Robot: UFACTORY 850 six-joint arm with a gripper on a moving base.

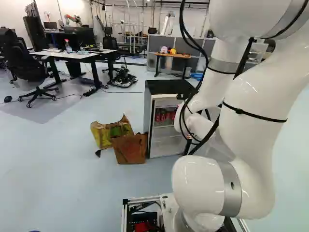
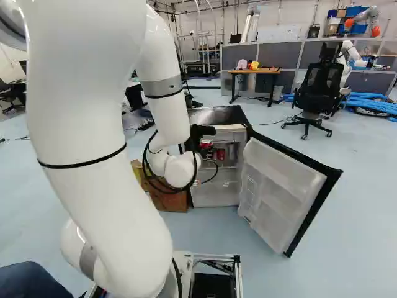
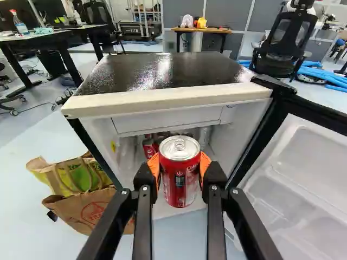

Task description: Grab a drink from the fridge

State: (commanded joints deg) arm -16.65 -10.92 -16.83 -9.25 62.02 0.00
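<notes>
In the right base view my gripper (image 2: 197,138) is at the front of the fridge (image 2: 214,197), mostly hidden by its own wrist and cables. The wrist view shows the gripper (image 3: 180,168) shut on a red drink can (image 3: 180,189), an orange pad on either side. The can is upright, in front of the fridge's opening. Behind it, more red cans (image 3: 149,147) stand inside the fridge (image 3: 168,103). The same cans (image 1: 165,115) show on an upper shelf in the left base view. The fridge door (image 2: 282,186) stands wide open to the right.
A brown paper bag (image 1: 129,149) and a yellow-green bag (image 1: 104,133) rest on the floor left of the fridge. Farther off are a white desk (image 1: 72,54), a wooden table (image 2: 254,71) and a black chair (image 2: 315,93). Another robot (image 2: 348,56) stands at the back right.
</notes>
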